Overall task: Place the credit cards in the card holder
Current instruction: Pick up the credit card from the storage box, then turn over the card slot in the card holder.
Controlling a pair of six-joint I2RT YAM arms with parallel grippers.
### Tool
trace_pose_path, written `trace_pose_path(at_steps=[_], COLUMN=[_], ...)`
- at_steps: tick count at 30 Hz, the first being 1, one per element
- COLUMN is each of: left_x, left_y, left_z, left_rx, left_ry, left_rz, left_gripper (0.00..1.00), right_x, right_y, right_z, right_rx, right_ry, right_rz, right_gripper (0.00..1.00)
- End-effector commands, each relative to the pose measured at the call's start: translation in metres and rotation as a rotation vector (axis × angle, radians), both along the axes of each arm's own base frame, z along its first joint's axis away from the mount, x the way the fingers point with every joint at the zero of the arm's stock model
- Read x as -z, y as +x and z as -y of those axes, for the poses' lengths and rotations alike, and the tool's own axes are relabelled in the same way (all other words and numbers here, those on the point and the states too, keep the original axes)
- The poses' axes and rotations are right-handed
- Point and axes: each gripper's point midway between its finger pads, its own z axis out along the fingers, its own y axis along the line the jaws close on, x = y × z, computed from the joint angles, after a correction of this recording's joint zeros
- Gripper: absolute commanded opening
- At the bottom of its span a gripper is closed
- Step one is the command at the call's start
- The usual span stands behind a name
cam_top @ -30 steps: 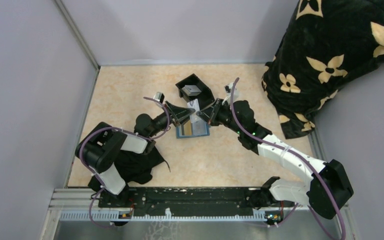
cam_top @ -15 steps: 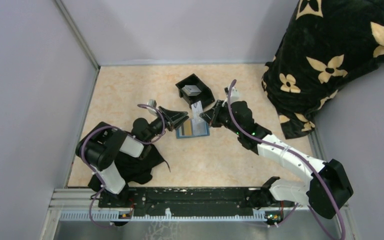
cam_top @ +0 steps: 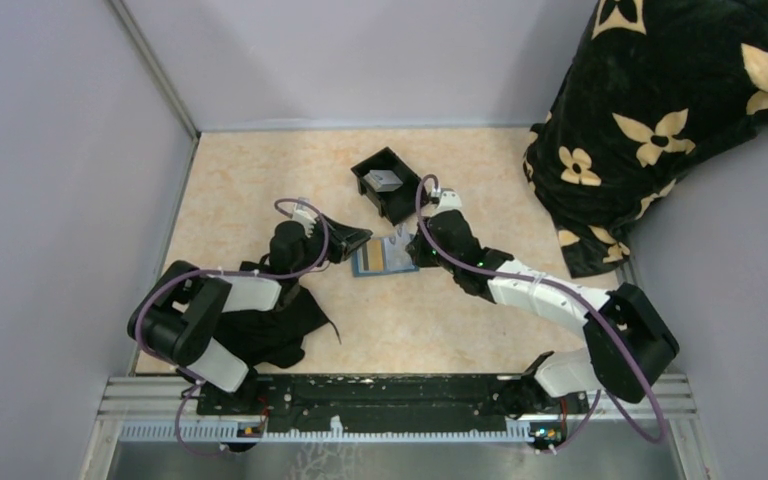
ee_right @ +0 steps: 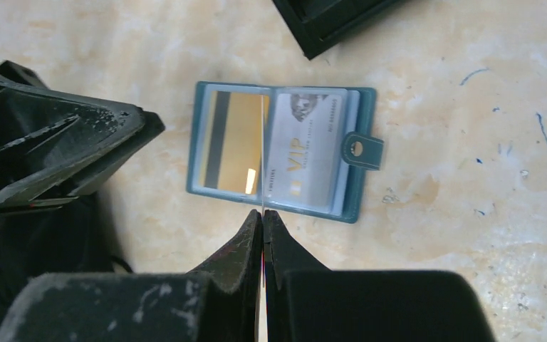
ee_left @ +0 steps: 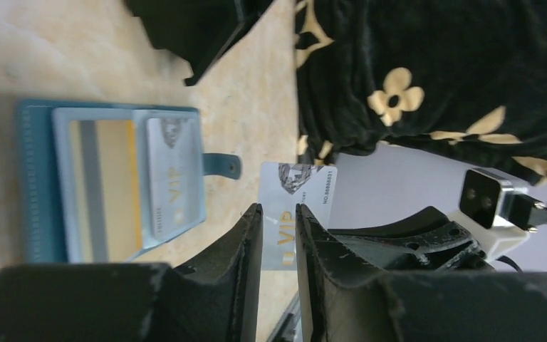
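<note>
The teal card holder (cam_top: 385,260) lies open on the table, snap tab to the right. In the right wrist view the holder (ee_right: 360,153) has a tan-yellow card (ee_right: 231,139) in its left sleeve and a grey-silver VIP card (ee_right: 306,146) in its right sleeve. My right gripper (ee_right: 263,212) is shut on a second silver VIP card (ee_right: 263,149), seen edge-on above the holder's middle. The left wrist view shows that card's face (ee_left: 306,187). My left gripper (ee_left: 279,208) is narrowly open and empty, just left of the holder (ee_left: 39,185).
A black open tray (cam_top: 370,172) with a small grey item inside stands behind the holder. A black flower-print cloth (cam_top: 660,110) fills the back right corner. A dark cloth (cam_top: 275,330) lies under my left arm. Grey walls close the left and back.
My right gripper has moved down with the silver card, to just over the holder. My left gripper has drawn back to the left, away from the card.
</note>
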Motion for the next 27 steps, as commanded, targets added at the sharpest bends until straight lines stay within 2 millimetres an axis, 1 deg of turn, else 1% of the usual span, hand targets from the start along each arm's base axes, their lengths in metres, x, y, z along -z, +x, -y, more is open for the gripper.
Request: trace_pose_path(at_steps=[1, 4, 8, 11, 20, 27], left_x=[0.029, 0.046, 0.061, 0.07, 0.088, 0.095], left_y=[0.005, 0.004, 0.004, 0.003, -0.001, -0.003], left_z=[-0.01, -0.012, -0.013, -0.014, -0.019, -0.02], left_rx=[-0.026, -0.019, -0.009, -0.007, -0.003, 0.001], left_ry=[0.174, 0.228, 0.273, 0.303, 0.352, 0.365], left_rz=[-0.057, -0.106, -0.147, -0.17, -0.218, -0.238], left_gripper=[0.28, 0.25, 0.22, 0.22, 0.2, 0.2], right_x=[-0.014, -0.007, -0.001, 0.003, 0.017, 0.027], right_y=[0.02, 0.025, 0.03, 0.033, 0.039, 0.041], right_z=[-0.005, -0.005, -0.005, -0.004, 0.002, 0.005], right_rx=[0.039, 0.053, 0.067, 0.076, 0.1, 0.109], right_ry=[-0.029, -0.054, -0.078, -0.097, -0.153, -0.18], right_rz=[0.067, 0.061, 0.06, 0.063, 0.06, 0.054], right_gripper=[0.0, 0.0, 0.0, 0.0, 0.0, 0.0])
